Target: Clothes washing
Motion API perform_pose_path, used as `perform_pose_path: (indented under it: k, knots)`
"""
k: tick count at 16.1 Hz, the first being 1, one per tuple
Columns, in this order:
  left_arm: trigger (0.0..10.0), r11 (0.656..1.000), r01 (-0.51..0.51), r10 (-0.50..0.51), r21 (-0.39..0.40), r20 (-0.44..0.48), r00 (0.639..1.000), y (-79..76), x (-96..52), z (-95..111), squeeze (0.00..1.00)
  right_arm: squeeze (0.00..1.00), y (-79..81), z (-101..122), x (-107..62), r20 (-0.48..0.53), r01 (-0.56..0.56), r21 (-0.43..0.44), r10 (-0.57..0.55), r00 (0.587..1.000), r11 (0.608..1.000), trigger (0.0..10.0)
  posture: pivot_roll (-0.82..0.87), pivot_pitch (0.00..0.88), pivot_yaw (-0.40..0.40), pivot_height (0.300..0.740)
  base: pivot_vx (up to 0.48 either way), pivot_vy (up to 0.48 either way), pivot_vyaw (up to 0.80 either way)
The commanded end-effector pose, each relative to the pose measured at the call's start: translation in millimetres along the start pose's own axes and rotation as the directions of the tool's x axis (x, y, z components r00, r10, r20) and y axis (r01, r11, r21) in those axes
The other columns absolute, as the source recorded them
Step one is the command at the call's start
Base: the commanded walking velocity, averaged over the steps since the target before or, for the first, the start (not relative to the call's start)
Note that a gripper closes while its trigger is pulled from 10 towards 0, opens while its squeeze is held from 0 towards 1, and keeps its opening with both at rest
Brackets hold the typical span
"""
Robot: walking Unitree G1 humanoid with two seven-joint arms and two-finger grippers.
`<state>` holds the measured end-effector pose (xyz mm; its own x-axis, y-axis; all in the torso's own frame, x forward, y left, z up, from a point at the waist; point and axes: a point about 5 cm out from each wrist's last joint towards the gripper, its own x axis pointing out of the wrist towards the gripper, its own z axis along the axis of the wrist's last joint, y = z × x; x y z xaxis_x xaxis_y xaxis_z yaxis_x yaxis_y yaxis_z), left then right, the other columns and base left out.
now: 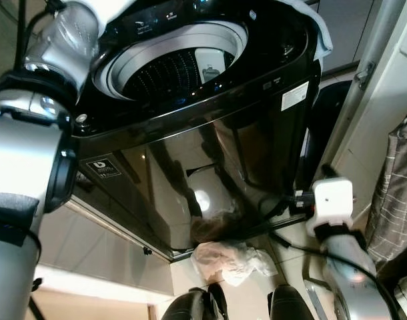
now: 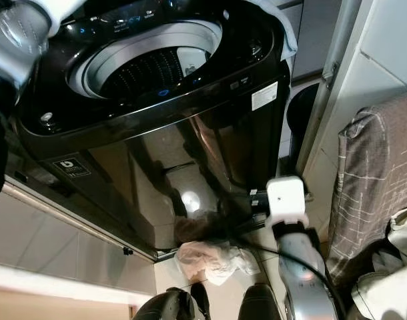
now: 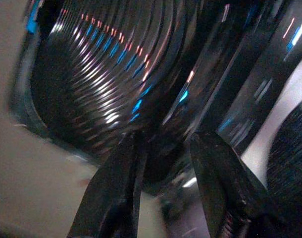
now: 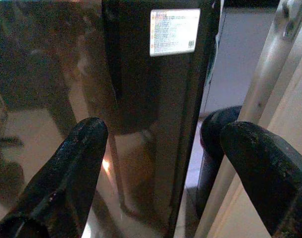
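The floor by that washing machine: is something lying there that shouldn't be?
Yes. A crumpled pinkish cloth lies on the floor tiles at the foot of the washing machine, not in its open drum.

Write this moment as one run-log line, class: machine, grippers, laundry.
washing machine: lid open | left gripper: open, raised at the tub | right gripper: open, low beside the machine | pink garment: on the floor

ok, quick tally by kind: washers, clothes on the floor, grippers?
washing machine: 1
pinkish-white garment on the floor: 1
grippers: 2 (left gripper, right gripper, both open, both empty)
Total: 4
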<state>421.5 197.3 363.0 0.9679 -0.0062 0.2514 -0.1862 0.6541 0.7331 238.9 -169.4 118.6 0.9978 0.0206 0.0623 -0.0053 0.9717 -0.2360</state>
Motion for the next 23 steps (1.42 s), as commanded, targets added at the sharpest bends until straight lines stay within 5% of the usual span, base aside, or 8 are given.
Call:
perform_pose_path:
  k: [1, 3, 6, 11, 17, 23]
  knots:
    - [10.0, 0.994, 0.05, -0.041, -0.101, 0.086, 0.995, 1.6, -0.4, 8.4, 0.0, 0.0, 0.4, 3.8, 6.2, 0.028, 0.012, 0.015, -0.012, 1.0, 1.0, 10.0, -0.34, 0.096, 0.218, 0.74, 0.0, 0.0, 0.0]
    - [10.0, 0.98, 0.148, -0.113, -0.135, 0.237, 0.965, -11.0, -3.9, 19.2, 0.0, 0.0, -3.8, 5.8, 14.5, 0.05, 0.026, 0.006, -0.027, 0.998, 1.0, 10.0, -0.3, 0.068, 0.175, 0.74, 0.0, 0.0, 0.0]
    - [10.0, 0.979, 0.185, -0.112, -0.088, 0.528, 0.842, -30.4, -31.5, 33.8, 0.0, 0.0, 0.7, 10.5, 31.9, 0.107, 0.029, -0.041, -0.025, 0.994, 0.999, 10.0, -0.22, 0.022, 0.111, 0.74, 0.0, 0.0, 0.0]
    - [10.0, 0.954, 0.244, -0.078, -0.174, 0.643, 0.762, -70.2, -78.1, 42.4, 0.0, 0.0, 1.7, 31.5, 47.7, 0.267, 0.075, -0.124, -0.04, 0.963, 0.99, 10.0, -0.17, 0.0, 0.07, 0.74, 0.0, 0.0, 0.0]
    - [10.0, 0.862, 0.405, -0.156, -0.305, 0.602, 0.783, -127.4, -120.3, 51.5, 0.0, 0.0, -0.3, 32.2, 54.7, 0.291, 0.099, -0.131, -0.057, 0.955, 0.986, 10.0, -0.18, 0.0, 0.075, 0.74, 0.0, 0.0, 0.0]
    - [10.0, 0.837, 0.398, -0.18, -0.376, 0.497, 0.849, -138.6, -124.7, 38.9, 0.0, 0.0, 1.5, 27.9, 59.5, 0.271, 0.065, -0.127, -0.028, 0.962, 0.99, 10.0, -0.18, 0.0, 0.061, 0.74, 0.0, 0.0, 0.0]
